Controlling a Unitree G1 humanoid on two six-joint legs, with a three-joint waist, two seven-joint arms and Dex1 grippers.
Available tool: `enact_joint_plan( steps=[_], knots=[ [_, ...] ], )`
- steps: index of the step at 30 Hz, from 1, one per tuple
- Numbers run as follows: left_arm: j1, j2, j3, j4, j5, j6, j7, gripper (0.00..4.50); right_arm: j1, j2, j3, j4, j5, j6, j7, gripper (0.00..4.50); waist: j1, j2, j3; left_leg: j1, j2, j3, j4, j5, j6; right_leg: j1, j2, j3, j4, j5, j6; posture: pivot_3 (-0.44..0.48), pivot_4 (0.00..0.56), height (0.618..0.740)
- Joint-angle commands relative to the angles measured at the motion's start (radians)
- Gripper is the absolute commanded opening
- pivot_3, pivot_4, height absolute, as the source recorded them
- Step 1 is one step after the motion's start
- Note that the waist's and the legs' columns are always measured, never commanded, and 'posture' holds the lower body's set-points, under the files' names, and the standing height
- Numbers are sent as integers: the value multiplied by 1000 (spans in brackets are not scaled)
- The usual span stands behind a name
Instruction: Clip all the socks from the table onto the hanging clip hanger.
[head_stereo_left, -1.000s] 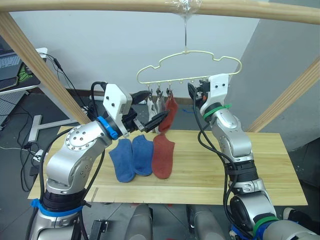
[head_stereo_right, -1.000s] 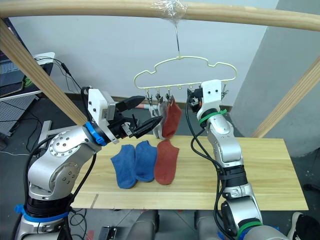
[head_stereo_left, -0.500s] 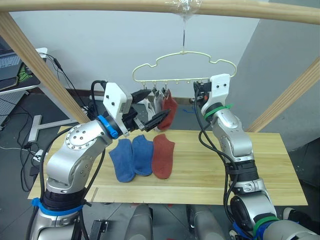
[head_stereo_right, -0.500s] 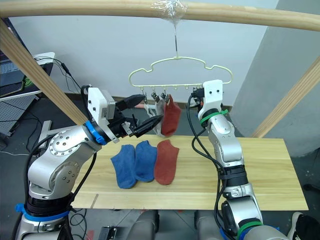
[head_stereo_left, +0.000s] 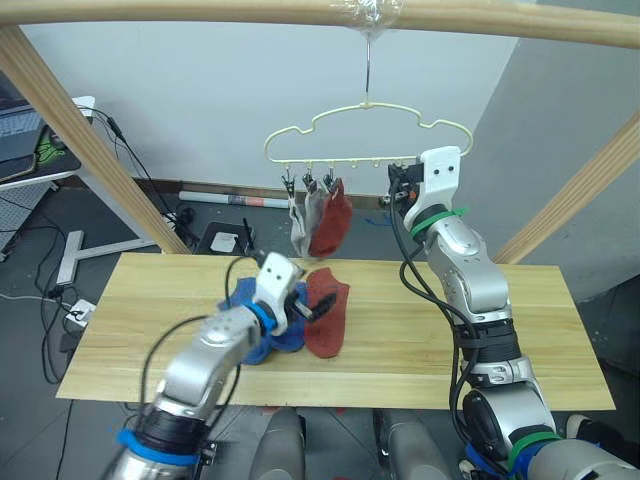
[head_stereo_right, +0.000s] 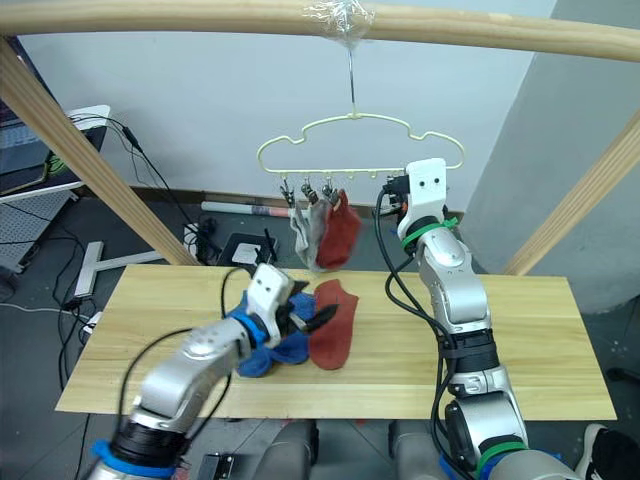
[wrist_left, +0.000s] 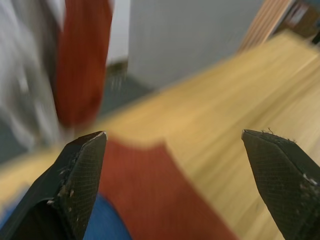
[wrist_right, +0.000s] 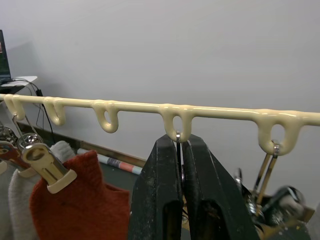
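Note:
The pale yellow clip hanger (head_stereo_left: 350, 161) hangs by its hook from the top pole. Two light grey socks (head_stereo_left: 299, 218) and a rust-red sock (head_stereo_left: 332, 222) are clipped at its left side. On the table (head_stereo_left: 560, 340) lie two blue socks (head_stereo_right: 285, 352), partly under my left arm, and another rust-red sock (head_stereo_left: 326, 326) beside them. My left gripper (head_stereo_left: 314, 305) is open low over the table, just above that red sock (wrist_left: 150, 195). My right gripper (wrist_right: 181, 142) is raised under the hanger's bar, shut on a metal clip hanging from one of its loops.
Round wooden frame poles run across the top (head_stereo_left: 200, 12) and slant down at the left (head_stereo_left: 80, 130) and right (head_stereo_left: 585, 185) of the table. Behind it, a desk (head_stereo_left: 35, 165) and cables stand on the floor at the left.
My left arm has dropped from beside the hanging socks down to the table, its open gripper now over the red and blue socks. The right gripper has closed at the hanger.

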Motion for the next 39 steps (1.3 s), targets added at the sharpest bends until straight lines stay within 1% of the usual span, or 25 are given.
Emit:
enact_joint_plan(
  steps=[1,3,6,7,10,13,16,19,21,29,31,32,33,35,37,39],
  knots=[
    [-32,-50,-44,128,107,-117,38,4500,3,1,0,-67,12,25,-1,33,-1,0,0,0,0,0,0,0,0,0,0,0,0,0,0,62,259,740],
    [-58,-80,-66,233,170,-160,71,4500,8,-2,-1,-75,12,39,-1,33,-3,0,0,0,0,0,0,0,0,0,0,0,0,0,0,62,259,740],
    [-77,-111,-60,299,198,-180,81,4500,10,-3,-3,-84,13,51,-3,33,-8,0,0,0,0,0,0,0,0,0,0,0,0,2,4,53,262,740],
    [-87,-122,-64,326,209,-199,77,4500,12,-4,-3,-89,12,56,-4,33,-12,0,0,0,0,0,0,0,0,0,0,0,0,2,4,34,265,740],
    [-153,-169,-86,472,274,-246,110,4500,22,-13,-4,-99,7,74,-6,33,-13,0,0,0,0,0,0,0,0,0,0,0,0,2,4,34,265,740],
    [-192,-195,-81,556,302,-257,122,4500,32,-15,-5,-115,6,88,-10,33,-20,0,0,-1,0,0,0,0,0,0,0,0,0,2,6,24,269,740],
    [-204,-198,-102,603,339,-261,96,4500,38,-17,-6,-125,4,98,-13,33,-26,0,0,-1,-1,0,0,0,0,0,0,0,0,2,6,12,273,740],
    [-194,-185,-152,618,389,-271,51,3919,40,-16,-11,-129,7,107,-17,0,-28,0,0,0,-1,-1,0,0,0,0,0,0,0,2,6,12,273,740],
    [-185,-175,-169,618,413,-294,31,3372,42,-17,-17,-131,10,114,-21,0,-27,0,0,0,-1,-1,0,0,0,1,0,0,0,1,7,12,273,740],
    [-135,-151,-203,574,460,-373,-21,833,45,-45,-38,-143,30,145,-5,0,-28,0,0,3,-1,-1,0,0,0,4,0,0,0,1,8,5,278,740],
    [-107,-144,-203,523,455,-439,-36,243,27,-53,-86,-138,83,201,2,0,-27,0,0,3,-1,-1,0,0,0,4,0,0,0,0,8,10,277,740],
    [-97,-141,-198,495,451,-467,-40,20,13,-55,-118,-138,122,251,4,0,-27,0,0,3,-1,-1,0,0,0,4,0,0,0,0,8,13,275,740],
    [-90,-140,-193,478,448,-486,-42,20,3,-56,-139,-139,150,287,4,0,-26,1,0,3,-1,-1,0,0,0,4,0,0,0,1,8,13,275,740],
    [-72,-155,-161,437,401,-515,-56,20,-21,-75,-177,-140,213,398,18,0,-23,1,1,3,-1,-1,0,0,0,4,-1,0,0,0,8,14,275,740],
    [-53,-157,-139,367,360,-566,-82,20,-60,-78,-261,-128,297,560,-11,0,-22,2,1,2,-1,-1,0,0,0,4,-1,0,-1,-2,3,15,270,740],
    [-45,-151,-133,312,350,-617,-94,20,-97,-74,-337,-117,360,678,-49,0,-21,2,1,2,-1,-1,0,0,0,4,-1,0,0,-3,2,18,265,740]
  ],
)
